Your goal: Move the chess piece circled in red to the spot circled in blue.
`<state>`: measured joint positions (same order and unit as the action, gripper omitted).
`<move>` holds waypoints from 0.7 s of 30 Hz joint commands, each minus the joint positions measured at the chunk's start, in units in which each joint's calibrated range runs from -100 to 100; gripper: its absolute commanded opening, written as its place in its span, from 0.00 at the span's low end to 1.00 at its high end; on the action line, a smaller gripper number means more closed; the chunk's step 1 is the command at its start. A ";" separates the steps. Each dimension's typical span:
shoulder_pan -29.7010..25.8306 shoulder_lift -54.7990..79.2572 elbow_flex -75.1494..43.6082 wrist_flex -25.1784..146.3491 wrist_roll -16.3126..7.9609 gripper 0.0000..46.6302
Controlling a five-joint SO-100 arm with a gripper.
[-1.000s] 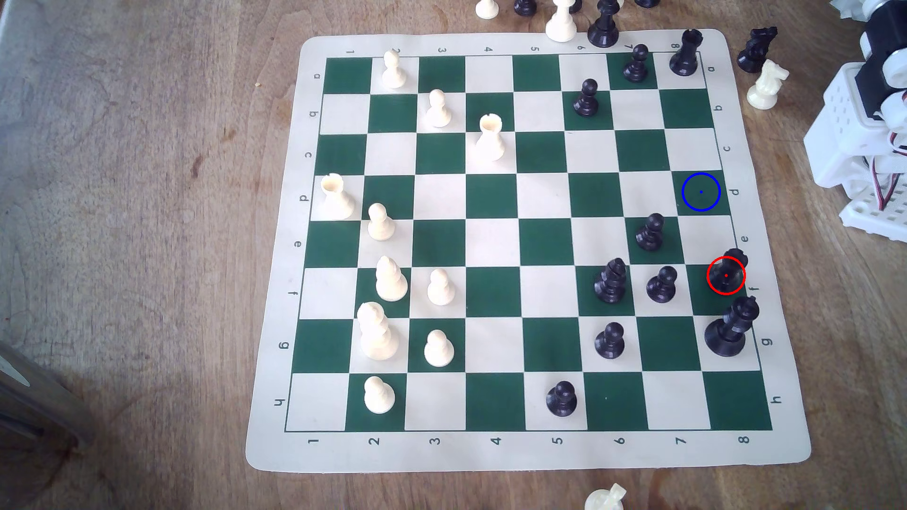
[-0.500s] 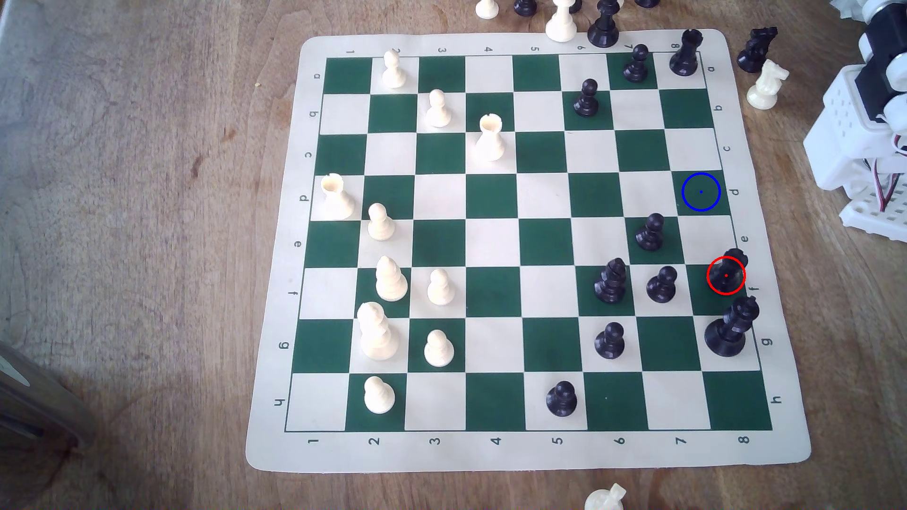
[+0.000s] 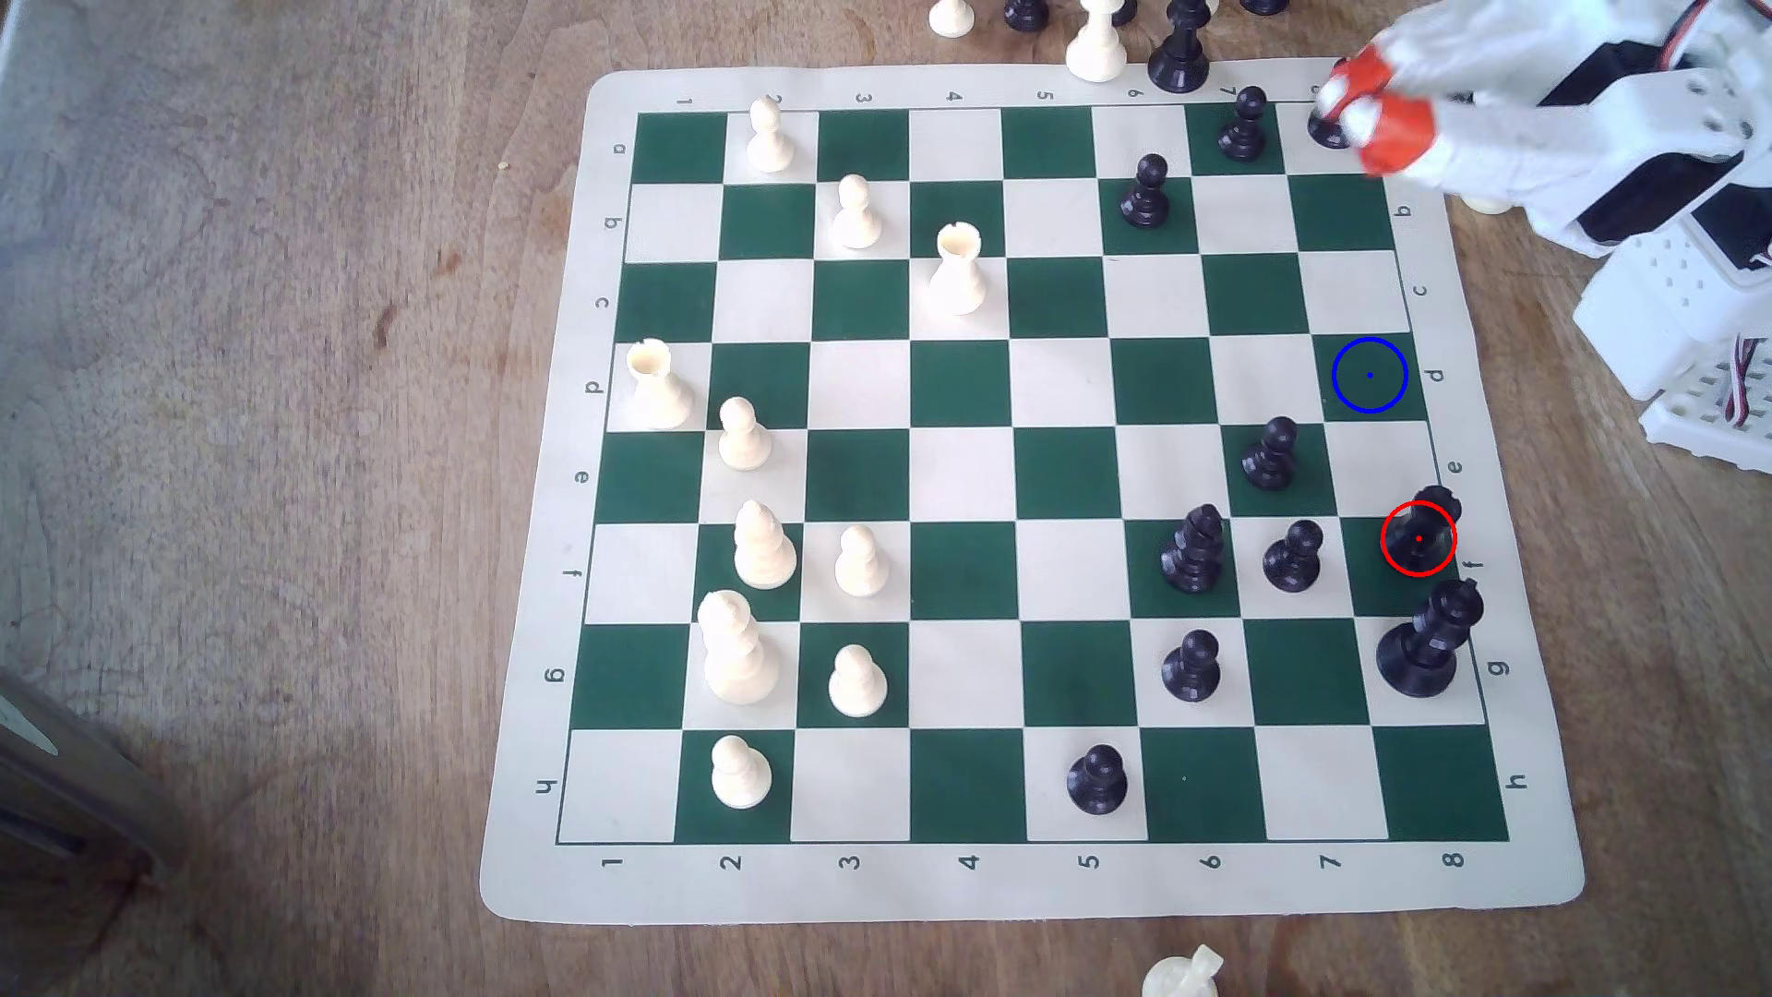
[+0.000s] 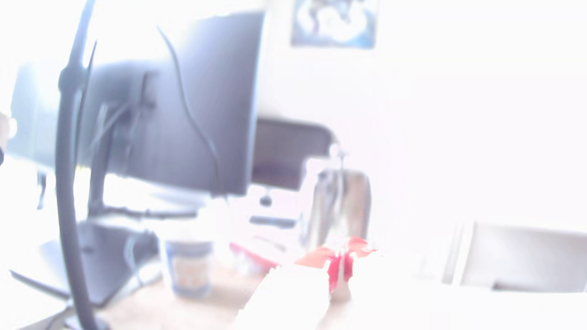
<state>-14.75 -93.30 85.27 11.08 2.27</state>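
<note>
While the arm sat folded at the exterior view's right edge half a second ago, it now reaches out over the board's far right corner.

Item, gripper (image 3: 1366, 113): white with orange-red tips, motion-blurred, hanging over the a8 corner. Tips look close together, and the gripper is closed. It holds nothing discernible.

Item, chess piece (image 3: 1429, 527): black rook ringed in red, standing on the green f8 square at the board's right edge, unmoved. Black king (image 3: 1426, 644) stands just beside it on g8.

Item, spot (image 3: 1369, 375): green d8 square with blue ring, unoccupied, two squares up the same rank from the rook.

Judgement: the approach has only begun. The gripper is well apart from the rook and must travel down the right edge, past the spot, to reach it.

Hidden or unclear: another black piece (image 3: 1328, 129) on a8 is largely covered by the gripper tips. The rook's notched top is partly masked by the red ring. The wrist view is overexposed and blurred; a red patch, likely the gripper (image 4: 340, 263), and a dark monitor (image 4: 190, 111) are among the things that read.
</note>
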 commanded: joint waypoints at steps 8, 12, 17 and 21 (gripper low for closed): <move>-4.06 22.41 -36.40 50.35 -7.62 0.00; -6.10 28.19 -38.40 60.42 -8.45 0.03; -8.75 33.87 -41.39 68.86 -10.11 0.04; -10.01 35.74 -40.84 72.38 -10.84 0.10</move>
<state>-23.16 -58.86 48.03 80.72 -7.84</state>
